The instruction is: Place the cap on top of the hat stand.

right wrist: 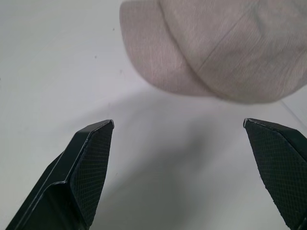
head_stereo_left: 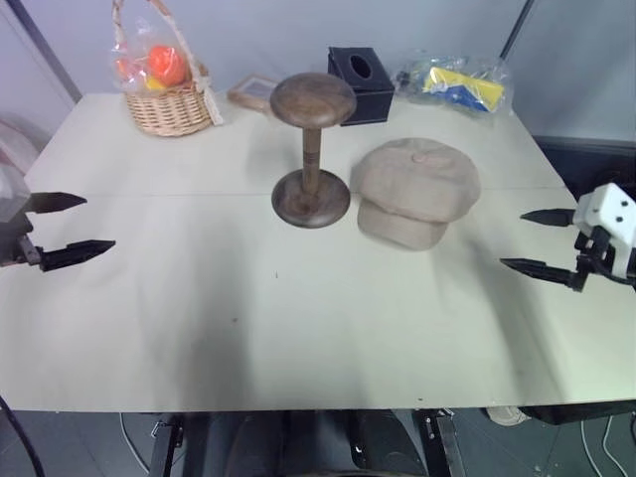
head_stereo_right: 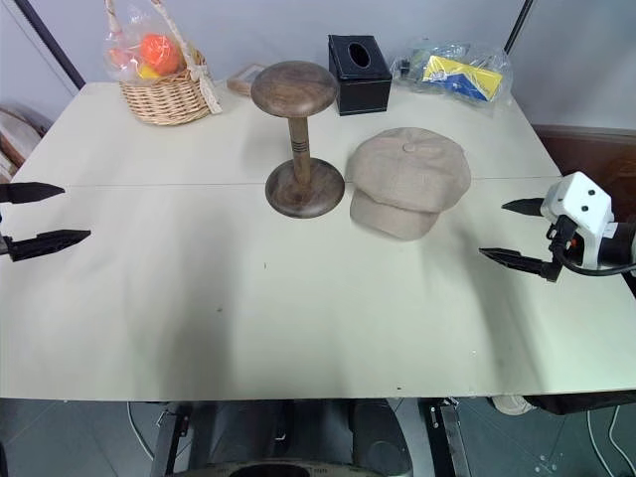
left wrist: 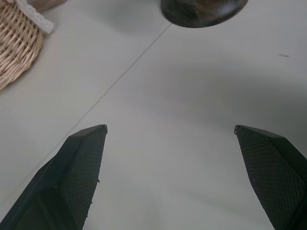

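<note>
Right wrist view: cap [right wrist: 216,48] lies just ahead of the spread right gripper [right wrist: 178,125], brim toward it; nothing grasped. Left gripper [head_stereo_left: 68,228] gapes empty by the desk's left edge; stand [head_stereo_left: 311,149] sits between, just left of the cap.

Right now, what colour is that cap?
Beige-tan fabric cap, clearest in the right eye view.

cap [head_stereo_left: 417,189]: soft matt cloth | hat stand [head_stereo_left: 312,149]: smooth dark wood | basket [head_stereo_left: 171,107]: woven wicker
</note>
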